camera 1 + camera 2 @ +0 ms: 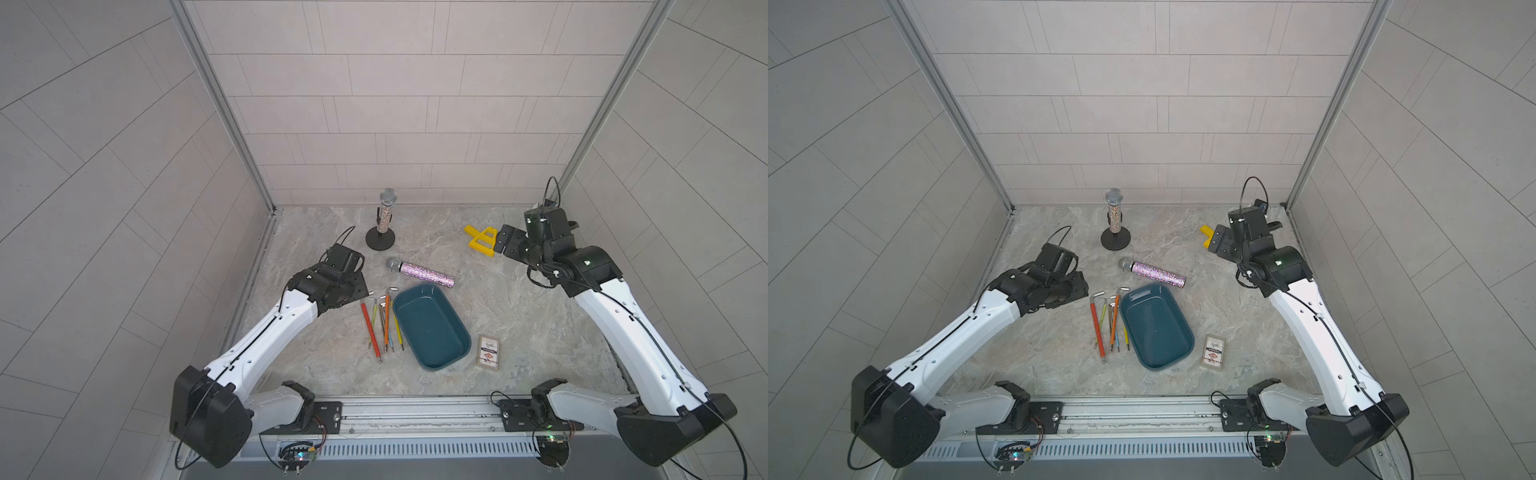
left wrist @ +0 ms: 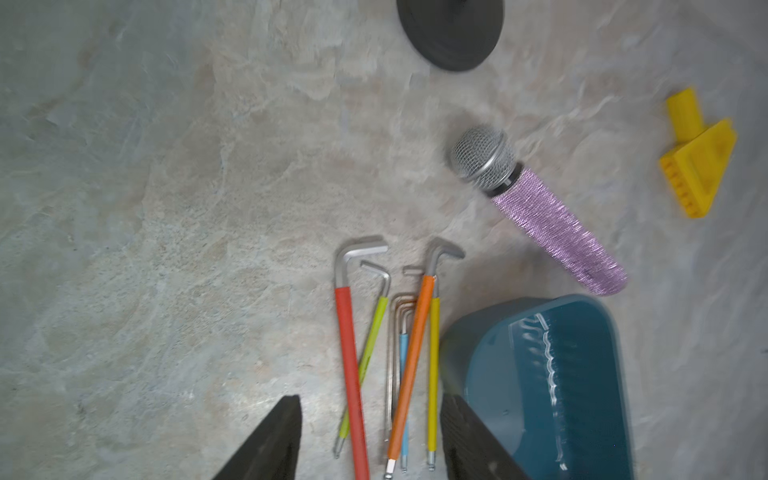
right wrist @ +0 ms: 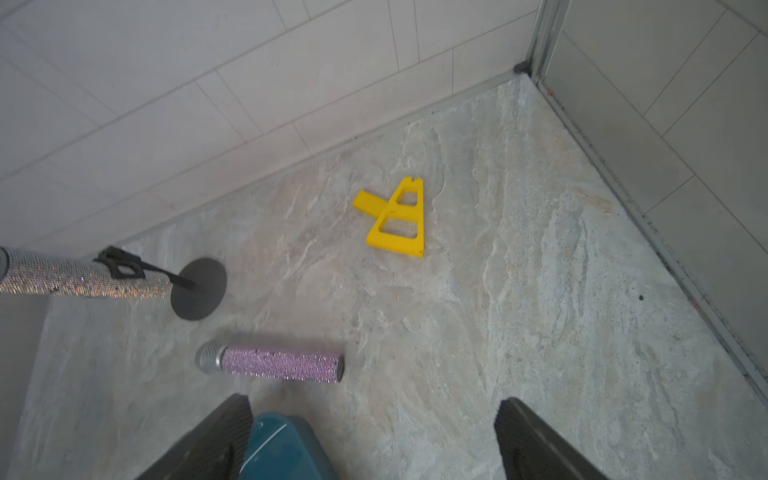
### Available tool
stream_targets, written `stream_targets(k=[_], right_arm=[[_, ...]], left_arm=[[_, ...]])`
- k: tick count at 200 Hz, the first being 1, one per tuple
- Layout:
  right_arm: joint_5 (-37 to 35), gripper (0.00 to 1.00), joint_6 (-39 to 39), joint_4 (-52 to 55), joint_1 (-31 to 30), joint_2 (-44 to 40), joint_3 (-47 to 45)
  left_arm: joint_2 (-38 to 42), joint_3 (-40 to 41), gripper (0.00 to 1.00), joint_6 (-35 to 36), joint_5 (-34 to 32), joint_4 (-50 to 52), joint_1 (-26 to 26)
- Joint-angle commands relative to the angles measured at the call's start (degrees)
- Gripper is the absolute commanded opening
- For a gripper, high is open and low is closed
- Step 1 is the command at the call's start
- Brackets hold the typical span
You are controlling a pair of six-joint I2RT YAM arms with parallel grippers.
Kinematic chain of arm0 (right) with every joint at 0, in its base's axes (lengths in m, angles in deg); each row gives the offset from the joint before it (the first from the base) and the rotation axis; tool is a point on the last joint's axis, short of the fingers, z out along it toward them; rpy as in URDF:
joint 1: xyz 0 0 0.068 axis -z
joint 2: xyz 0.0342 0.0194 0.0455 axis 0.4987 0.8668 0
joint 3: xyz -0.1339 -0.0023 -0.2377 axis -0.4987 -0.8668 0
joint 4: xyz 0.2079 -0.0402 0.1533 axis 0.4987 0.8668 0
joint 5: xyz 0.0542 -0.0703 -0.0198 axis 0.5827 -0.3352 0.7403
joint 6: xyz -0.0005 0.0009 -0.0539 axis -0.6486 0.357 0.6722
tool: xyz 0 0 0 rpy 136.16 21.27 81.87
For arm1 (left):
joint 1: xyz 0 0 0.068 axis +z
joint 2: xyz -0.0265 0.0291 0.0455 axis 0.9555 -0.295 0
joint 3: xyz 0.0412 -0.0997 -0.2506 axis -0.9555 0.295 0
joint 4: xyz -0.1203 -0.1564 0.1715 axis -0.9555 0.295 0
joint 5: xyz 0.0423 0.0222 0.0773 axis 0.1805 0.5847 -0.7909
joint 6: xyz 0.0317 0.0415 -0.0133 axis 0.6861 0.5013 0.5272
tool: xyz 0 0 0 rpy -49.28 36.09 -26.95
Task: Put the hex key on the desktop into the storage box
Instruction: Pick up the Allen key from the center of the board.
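Observation:
Several hex keys lie side by side on the marbled desktop (image 1: pixel 519 332), just left of the storage box. Among them are a red-sleeved one (image 1: pixel 370 326) (image 2: pixel 349 353), an orange one (image 1: pixel 387 320) (image 2: pixel 413 353), and yellow, lime and blue ones. The dark teal storage box (image 1: pixel 432 328) (image 2: pixel 540 374) (image 3: pixel 282 449) holds nothing. My left gripper (image 1: pixel 362 291) (image 2: pixel 372 399) hovers open by the keys. In the left wrist view their shafts show between its jaws, and none is gripped. My right gripper (image 1: pixel 500 241) (image 3: pixel 374 401) is open at the far right.
A glittery microphone (image 1: pixel 384 220) stands on a round black base at the back. A pink glitter microphone (image 1: pixel 424 274) lies just behind the storage box. A yellow plastic piece (image 1: pixel 482 241) lies beside the right gripper. A small printed card box (image 1: pixel 488 352) lies right of the storage box.

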Motion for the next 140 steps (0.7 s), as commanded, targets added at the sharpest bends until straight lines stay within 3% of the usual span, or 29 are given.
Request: stream_targets(k=[1, 40, 110, 140], right_arm=[[-1.37, 0.92, 2.46, 5.95, -2.4, -1.77, -2.13], [0.52, 0.81, 3.67, 7.0, -3.05, -2.7, -3.45], [1.22, 0.78, 4.4, 7.03, -4.17, -2.45, -3.71], [1.12, 0.78, 4.22, 6.6, -4.44, -2.62, -3.85]], left_arm=[[-1.82, 3.14, 0.59, -4.42, 0.77, 1.91, -1.12], [-7.2, 6.03, 0.56, -8.89, 7.18, -3.68, -2.16], [-13.51, 8.33, 0.54, -10.94, 7.46, -9.38, -3.47], [-15.5, 8.95, 0.45, -11.21, 6.32, -9.95, -3.53]])
